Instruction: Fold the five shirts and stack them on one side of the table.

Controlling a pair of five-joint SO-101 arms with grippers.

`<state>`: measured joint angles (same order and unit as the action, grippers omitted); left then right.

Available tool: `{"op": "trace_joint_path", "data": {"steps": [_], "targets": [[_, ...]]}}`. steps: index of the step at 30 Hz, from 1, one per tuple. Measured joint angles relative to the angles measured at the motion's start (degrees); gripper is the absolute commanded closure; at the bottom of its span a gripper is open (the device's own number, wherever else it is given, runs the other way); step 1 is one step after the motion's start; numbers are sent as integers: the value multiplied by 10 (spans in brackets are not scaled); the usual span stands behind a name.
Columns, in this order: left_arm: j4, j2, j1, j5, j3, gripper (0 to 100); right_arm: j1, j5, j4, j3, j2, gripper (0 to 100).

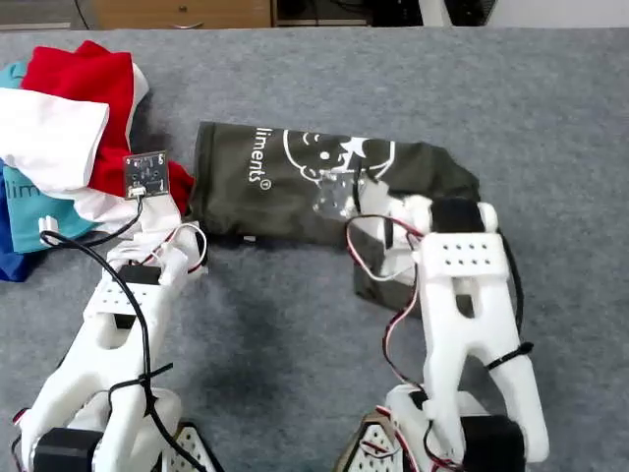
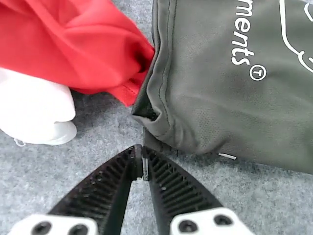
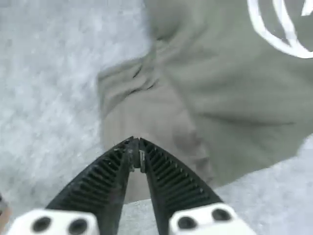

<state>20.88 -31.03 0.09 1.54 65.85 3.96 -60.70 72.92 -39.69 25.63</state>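
A dark olive shirt (image 1: 295, 187) with white print lies partly folded across the middle of the table. My left gripper (image 2: 142, 155) is at its near left corner (image 2: 149, 132), fingers shut with the hem's edge pinched at the tips. In the high view this left gripper (image 1: 194, 228) sits beside the pile. My right gripper (image 3: 136, 147) is shut and hovers over a loose flap of the same olive shirt (image 3: 205, 98); from above the right gripper (image 1: 339, 197) is on the near side of the print. A red shirt (image 2: 73, 44) touches the olive shirt's corner.
A pile of unfolded shirts sits at the far left: red (image 1: 88, 74), white (image 1: 49, 138), teal (image 1: 34, 211) and blue (image 1: 10, 256). White cloth (image 2: 34, 112) lies close to my left gripper. Bare grey table (image 1: 275, 324) lies between the arms and to the right.
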Motion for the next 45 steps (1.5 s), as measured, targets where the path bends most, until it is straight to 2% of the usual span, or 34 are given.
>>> {"op": "trace_joint_path", "data": {"steps": [6,11,27,31,42,45], "targets": [[0,0,0,0,0,982,0,-30,-66,-95,0,836],[0,0,0,0,0,982,0,-68,-82,-125,-20,836],[0,0,0,0,0,982,-1,-93,-117,-128,-102,832],[0,0,0,0,0,982,-1,-93,-129,-128,-116,780],[0,0,0,0,0,982,-3,-93,-124,-64,-217,819],[0,0,0,0,0,982,-3,-93,-122,-49,-232,877]]}}
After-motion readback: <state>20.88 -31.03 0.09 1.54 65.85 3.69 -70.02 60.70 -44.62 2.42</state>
